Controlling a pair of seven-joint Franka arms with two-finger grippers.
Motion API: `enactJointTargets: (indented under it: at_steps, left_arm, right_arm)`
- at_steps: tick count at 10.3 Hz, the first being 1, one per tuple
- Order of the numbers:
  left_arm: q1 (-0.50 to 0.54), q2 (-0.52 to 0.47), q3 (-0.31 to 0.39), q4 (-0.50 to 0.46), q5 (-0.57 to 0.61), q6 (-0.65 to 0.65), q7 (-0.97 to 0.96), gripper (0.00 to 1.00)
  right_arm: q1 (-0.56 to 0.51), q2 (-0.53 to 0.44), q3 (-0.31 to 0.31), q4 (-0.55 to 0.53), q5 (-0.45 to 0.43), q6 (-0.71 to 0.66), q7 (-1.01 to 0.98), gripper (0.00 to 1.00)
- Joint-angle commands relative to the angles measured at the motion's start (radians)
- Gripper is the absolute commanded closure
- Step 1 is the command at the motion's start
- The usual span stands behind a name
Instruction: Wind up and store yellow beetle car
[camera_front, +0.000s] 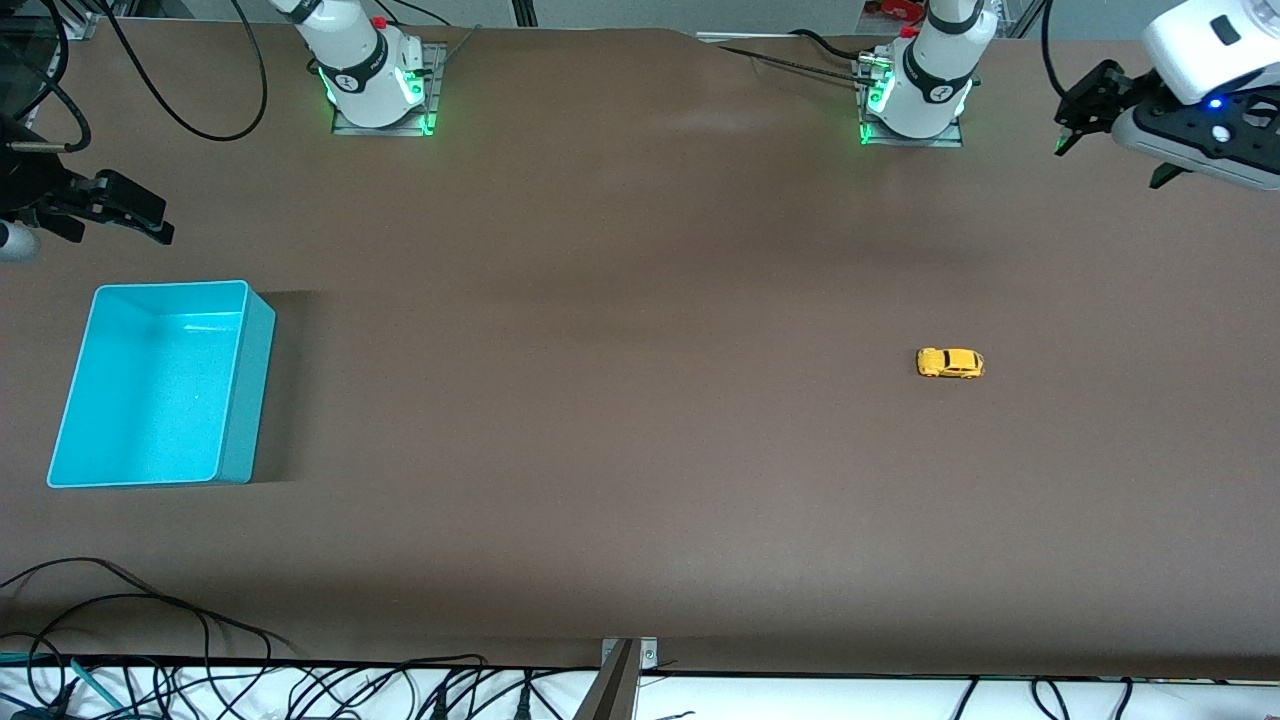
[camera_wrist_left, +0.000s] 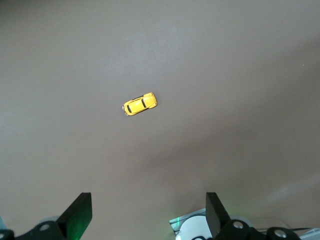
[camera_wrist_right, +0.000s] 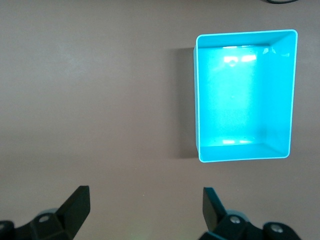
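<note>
The yellow beetle car (camera_front: 950, 363) stands on its wheels on the brown table toward the left arm's end. It also shows in the left wrist view (camera_wrist_left: 140, 104). My left gripper (camera_front: 1108, 165) is open and empty, up in the air at that end of the table, well apart from the car; its own view shows its jaws wide apart (camera_wrist_left: 148, 212). The turquoise bin (camera_front: 250, 390) stands empty toward the right arm's end and shows in the right wrist view (camera_wrist_right: 196, 100). My right gripper (camera_front: 115, 225) (camera_wrist_right: 145, 207) is open and empty, up in the air beside the bin.
The two arm bases (camera_front: 375, 85) (camera_front: 915, 90) stand along the table edge farthest from the front camera. Black cables (camera_front: 150, 640) and a metal bracket (camera_front: 625, 660) lie along the nearest edge. Bare brown table lies between bin and car.
</note>
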Motion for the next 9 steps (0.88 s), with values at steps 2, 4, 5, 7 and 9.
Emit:
enactJointTargets:
  at_steps: [2, 4, 5, 7, 9]
  left_arm:
    - [0.029, 0.025, -0.027, 0.034, 0.006, -0.022, -0.039, 0.00]
    - [0.021, 0.045, -0.016, 0.094, 0.007, -0.049, -0.039, 0.00]
    - [0.023, 0.044, -0.018, 0.090, 0.009, -0.049, -0.041, 0.00]
    - [0.030, 0.044, -0.018, 0.090, 0.006, -0.051, -0.065, 0.00]
    - [0.033, 0.045, -0.019, 0.090, 0.006, -0.051, -0.076, 0.00]
  right_arm:
    - [-0.003, -0.018, 0.000, 0.012, 0.002, -0.022, 0.004, 0.00]
    - [-0.003, -0.016, 0.002, 0.012, 0.002, -0.022, 0.004, 0.00]
    - [-0.003, -0.018, 0.000, 0.012, 0.002, -0.022, 0.006, 0.00]
    - [-0.003, -0.018, 0.002, 0.012, 0.002, -0.022, 0.006, 0.00]
    - [-0.003, -0.018, 0.005, 0.012, 0.002, -0.022, 0.006, 0.00]
